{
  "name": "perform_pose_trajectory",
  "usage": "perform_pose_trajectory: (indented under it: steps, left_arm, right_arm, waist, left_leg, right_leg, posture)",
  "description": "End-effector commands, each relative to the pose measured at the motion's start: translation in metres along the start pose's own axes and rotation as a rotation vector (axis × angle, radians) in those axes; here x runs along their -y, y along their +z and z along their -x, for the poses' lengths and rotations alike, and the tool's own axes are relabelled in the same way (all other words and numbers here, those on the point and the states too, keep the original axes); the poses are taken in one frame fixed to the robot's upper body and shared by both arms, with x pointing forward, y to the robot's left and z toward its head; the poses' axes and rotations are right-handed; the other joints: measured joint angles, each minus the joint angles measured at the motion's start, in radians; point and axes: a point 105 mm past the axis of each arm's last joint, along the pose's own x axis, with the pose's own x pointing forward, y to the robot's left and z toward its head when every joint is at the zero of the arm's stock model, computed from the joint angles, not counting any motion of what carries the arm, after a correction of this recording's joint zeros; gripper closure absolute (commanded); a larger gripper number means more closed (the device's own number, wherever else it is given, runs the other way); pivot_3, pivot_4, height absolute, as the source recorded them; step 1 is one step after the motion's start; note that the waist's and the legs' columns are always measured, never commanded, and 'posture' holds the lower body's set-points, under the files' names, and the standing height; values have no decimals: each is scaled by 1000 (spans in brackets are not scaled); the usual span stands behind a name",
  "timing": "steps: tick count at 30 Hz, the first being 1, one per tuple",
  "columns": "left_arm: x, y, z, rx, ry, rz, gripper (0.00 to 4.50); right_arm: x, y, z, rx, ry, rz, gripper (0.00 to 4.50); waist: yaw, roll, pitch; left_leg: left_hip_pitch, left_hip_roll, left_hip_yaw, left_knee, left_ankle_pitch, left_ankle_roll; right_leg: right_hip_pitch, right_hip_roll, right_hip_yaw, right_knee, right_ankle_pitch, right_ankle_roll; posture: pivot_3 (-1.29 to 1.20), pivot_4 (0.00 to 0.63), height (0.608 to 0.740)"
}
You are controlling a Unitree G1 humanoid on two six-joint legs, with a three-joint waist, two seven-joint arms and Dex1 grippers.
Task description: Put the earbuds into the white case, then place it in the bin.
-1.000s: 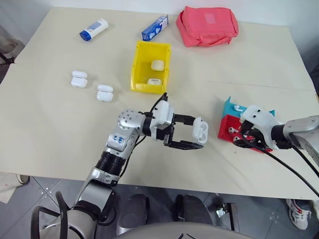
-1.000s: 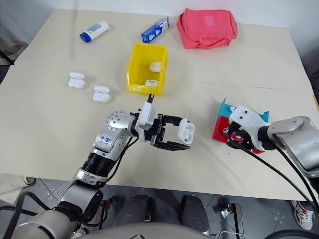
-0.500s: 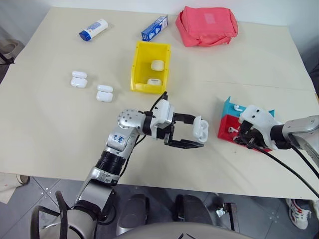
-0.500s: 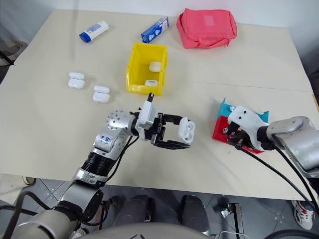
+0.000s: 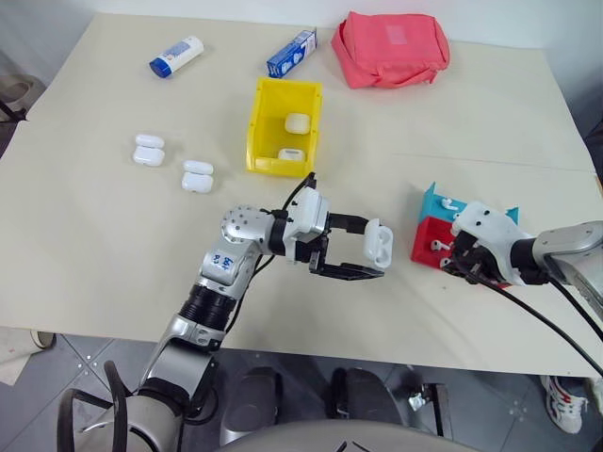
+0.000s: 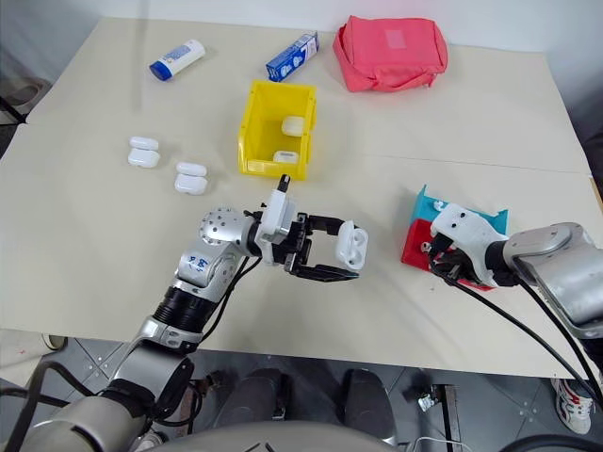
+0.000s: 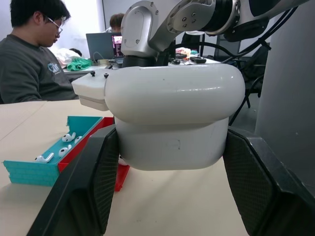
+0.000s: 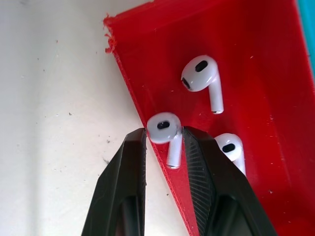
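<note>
Here the cream worktop (image 5: 113, 245) carries everything, with people at desks behind it. The left hand (image 5: 369, 252) clamps the open white case (image 5: 378, 242) above the worktop. The right hand (image 8: 164, 147) pinches one earbud (image 8: 164, 129) at the red tray's (image 8: 246, 73) edge; two more earbuds lie inside. The yellow bin (image 5: 283, 122), holding two cases, stands towards the far edge, near a pink pouch (image 5: 390, 49).

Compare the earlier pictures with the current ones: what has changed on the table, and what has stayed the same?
The right gripper at the red tray has closed on an earbud; its hand barely shifted. The left gripper keeps its hold on the open case. The bin, the spare cases and the pouch lie unmoved.
</note>
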Motion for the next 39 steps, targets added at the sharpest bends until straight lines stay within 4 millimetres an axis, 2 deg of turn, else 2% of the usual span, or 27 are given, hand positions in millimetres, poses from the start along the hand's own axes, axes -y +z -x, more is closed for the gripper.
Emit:
perform_pose_trajectory:
  steps: [1, 38, 39]
  left_arm:
    - [1, 9, -4, 20, -13, -42, 1704]
    - [2, 8, -4, 8, -12, -47, 1704]
    - [2, 8, -4, 8, -12, -47, 1704]
  right_arm:
    - [1, 3, 1, 15, -11, 13, 3317]
    - [-1, 14, -5, 64, 1, -8, 3317]
    - [-1, 14, -5, 66, 3, -8, 3497]
  waist:
    - [0, 0, 0]
    - [-1, 0, 0]
    - [-1, 0, 0]
  left_leg:
    - [0, 0, 0, 0, 0, 0]
    - [0, 0, 0, 0, 0, 0]
    - [0, 0, 0, 0, 0, 0]
  right_leg:
    - [0, 0, 0, 0, 0, 0]
    - [0, 0, 0, 0, 0, 0]
    - [0, 0, 0, 0, 0, 0]
  posture:
    - [0, 150, 740]
    - [0, 150, 740]
    - [0, 150, 740]
